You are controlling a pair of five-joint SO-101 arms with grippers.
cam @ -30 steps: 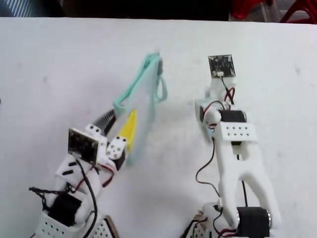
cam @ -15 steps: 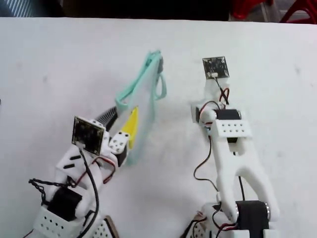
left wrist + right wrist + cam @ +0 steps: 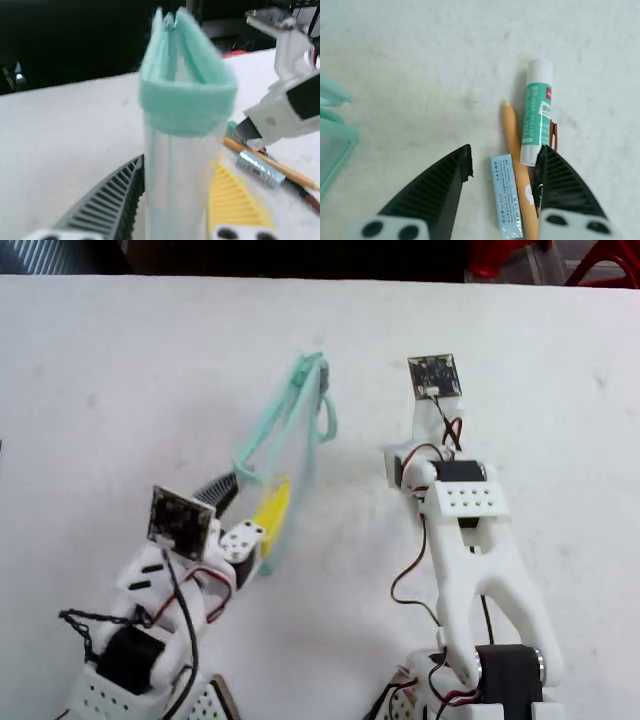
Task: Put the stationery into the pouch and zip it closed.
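Left gripper [image 3: 172, 200] clamps the pouch [image 3: 185, 105], which stands on edge with its rim spread. Right gripper [image 3: 504, 152], fingers wide, hangs over eraser [image 3: 506, 195], pencil [image 3: 514, 142] and glue stick [image 3: 536, 112]; bare table [image 3: 420, 60] separates these from the pouch.

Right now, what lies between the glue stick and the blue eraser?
The right wrist view shows an orange pencil between the glue stick and the blue eraser, close against both.

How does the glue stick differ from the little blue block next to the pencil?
The glue stick is a round tube, white with a green label; the blue block is flat-sided and pale blue. The glue stick is clearly longer than the block. Both lie flat on the table, either side of the pencil.
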